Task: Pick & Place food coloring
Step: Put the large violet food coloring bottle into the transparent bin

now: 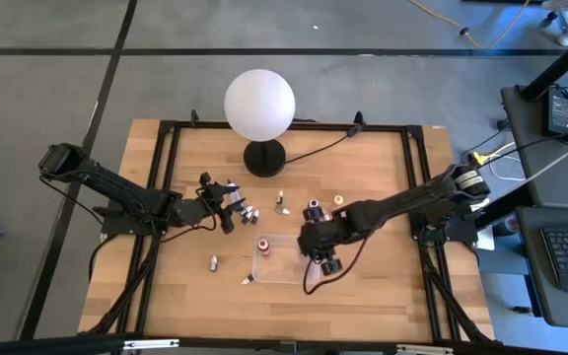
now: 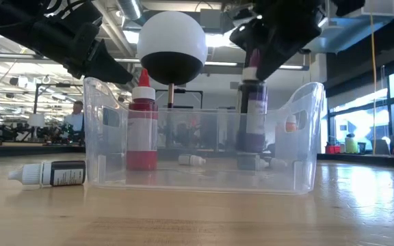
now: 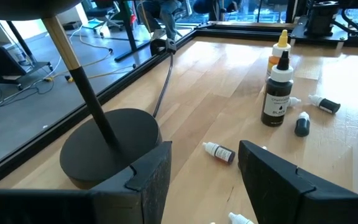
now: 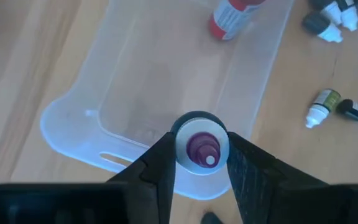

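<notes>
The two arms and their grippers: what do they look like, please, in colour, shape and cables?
Both arms are dark, slender and jointed, with black cables running along them. The left gripper has two broad, blocky matte-black fingers. The right gripper has the same dark, flat, wedge-shaped fingers. No markings are readable.

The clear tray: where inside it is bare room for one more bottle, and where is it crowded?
In the clear tray, the floor between the red bottle at one end and the purple bottle, gripped by the right gripper at the other, is bare. Outside, the table beside the black bottle is crowded with small bottles.
</notes>
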You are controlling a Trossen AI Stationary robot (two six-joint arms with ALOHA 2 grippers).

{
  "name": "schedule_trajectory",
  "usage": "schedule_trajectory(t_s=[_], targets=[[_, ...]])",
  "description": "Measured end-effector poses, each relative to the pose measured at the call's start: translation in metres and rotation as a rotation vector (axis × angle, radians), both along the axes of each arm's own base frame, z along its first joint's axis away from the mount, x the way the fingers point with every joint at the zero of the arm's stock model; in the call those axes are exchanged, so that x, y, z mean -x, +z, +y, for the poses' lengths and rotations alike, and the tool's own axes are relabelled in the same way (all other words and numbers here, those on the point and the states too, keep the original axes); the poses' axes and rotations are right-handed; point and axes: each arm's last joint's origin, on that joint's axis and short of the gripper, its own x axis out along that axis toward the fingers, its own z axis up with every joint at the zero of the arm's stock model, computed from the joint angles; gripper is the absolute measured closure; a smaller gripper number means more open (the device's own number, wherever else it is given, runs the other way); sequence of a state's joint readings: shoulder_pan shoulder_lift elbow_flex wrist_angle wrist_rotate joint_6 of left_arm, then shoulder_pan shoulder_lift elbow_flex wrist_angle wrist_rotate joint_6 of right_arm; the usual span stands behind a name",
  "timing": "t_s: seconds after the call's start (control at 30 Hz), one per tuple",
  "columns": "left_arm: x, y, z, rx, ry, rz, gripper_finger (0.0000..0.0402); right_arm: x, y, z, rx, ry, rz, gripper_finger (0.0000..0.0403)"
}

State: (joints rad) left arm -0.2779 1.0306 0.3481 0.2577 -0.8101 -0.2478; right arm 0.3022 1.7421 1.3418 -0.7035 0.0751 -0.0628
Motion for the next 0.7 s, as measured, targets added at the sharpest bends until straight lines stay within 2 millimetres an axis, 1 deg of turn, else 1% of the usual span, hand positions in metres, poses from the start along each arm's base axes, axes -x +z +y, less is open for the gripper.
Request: schedule_trajectory(t_s=[0.13,0.27,0.37,0.7], targets=[[0.0,-0.001,0.0,-0.003,0.0,0.01,0.0219,-0.002,-0.006,0.001,0.005,-0.001,0.019,0.0272],[0.001,-0.002,0.0,-0.006,0.0,0.022,0.0219,-0.003,-0.018,0.001,0.021,-0.001,0.071,0.0271],[0.001,-0.002,0.0,-0.006,0.0,0.022,0.0219,-0.005,-0.022,0.002,0.027,0.001,0.077,0.0271],[0.001,-0.002,0.0,-0.006,0.001,0.022,0.0219,-0.004,-0.022,0.001,0.044,0.014,0.082,0.027]])
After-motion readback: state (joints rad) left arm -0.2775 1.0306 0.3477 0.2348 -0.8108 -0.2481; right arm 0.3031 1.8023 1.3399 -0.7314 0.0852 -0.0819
